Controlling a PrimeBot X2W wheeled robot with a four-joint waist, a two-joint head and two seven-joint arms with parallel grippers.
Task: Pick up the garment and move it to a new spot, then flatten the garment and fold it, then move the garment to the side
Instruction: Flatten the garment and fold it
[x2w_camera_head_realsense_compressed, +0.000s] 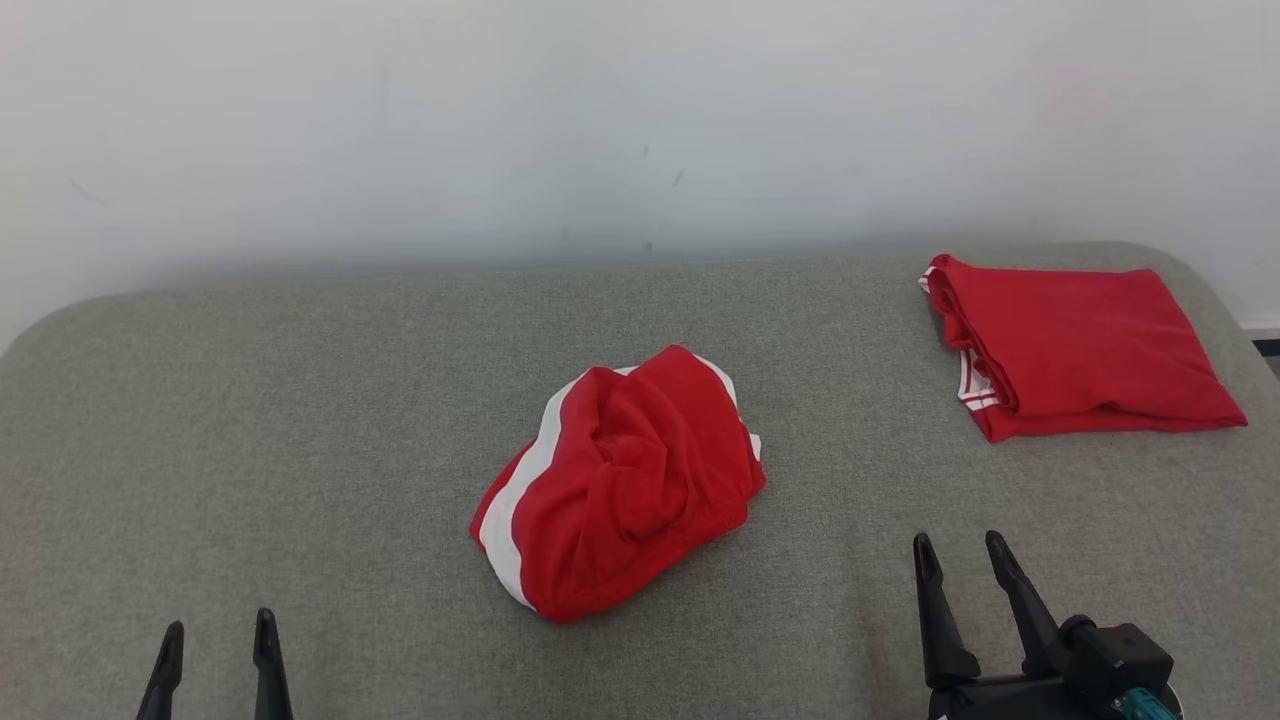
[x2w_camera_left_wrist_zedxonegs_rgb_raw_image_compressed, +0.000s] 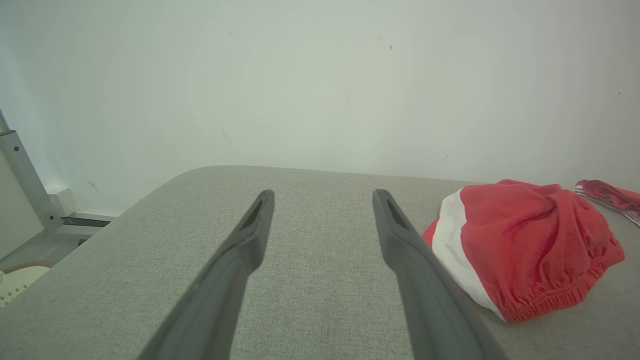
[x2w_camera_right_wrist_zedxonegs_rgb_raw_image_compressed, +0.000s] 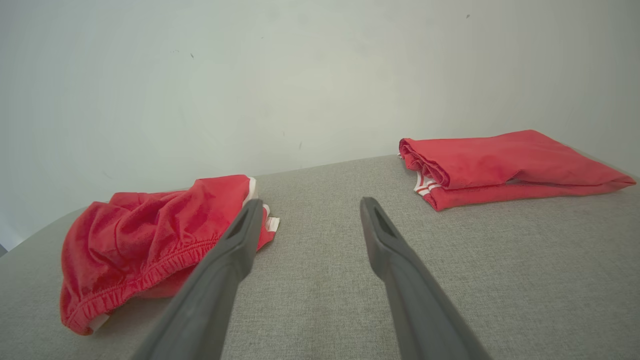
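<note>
A crumpled red garment (x2w_camera_head_realsense_compressed: 620, 480) with a white stripe lies in a heap at the middle of the grey padded table (x2w_camera_head_realsense_compressed: 300, 400). The left wrist view has the garment (x2w_camera_left_wrist_zedxonegs_rgb_raw_image_compressed: 525, 240) at its right, and the right wrist view has the garment (x2w_camera_right_wrist_zedxonegs_rgb_raw_image_compressed: 145, 240) at its left. My left gripper (x2w_camera_head_realsense_compressed: 215, 640) stands open at the lower left, well short of the heap, with nothing between its fingers (x2w_camera_left_wrist_zedxonegs_rgb_raw_image_compressed: 250, 235). At the lower right my right gripper (x2w_camera_head_realsense_compressed: 960, 545) is open too, empty, to the right of the heap, fingers (x2w_camera_right_wrist_zedxonegs_rgb_raw_image_compressed: 245, 230) apart.
A second red garment (x2w_camera_head_realsense_compressed: 1075, 345), neatly folded, lies at the table's far right corner, also the folded garment (x2w_camera_right_wrist_zedxonegs_rgb_raw_image_compressed: 500, 167) in the right wrist view. A white wall (x2w_camera_head_realsense_compressed: 640, 120) runs behind the table. A metal frame (x2w_camera_left_wrist_zedxonegs_rgb_raw_image_compressed: 20, 175) stands off the table's left end.
</note>
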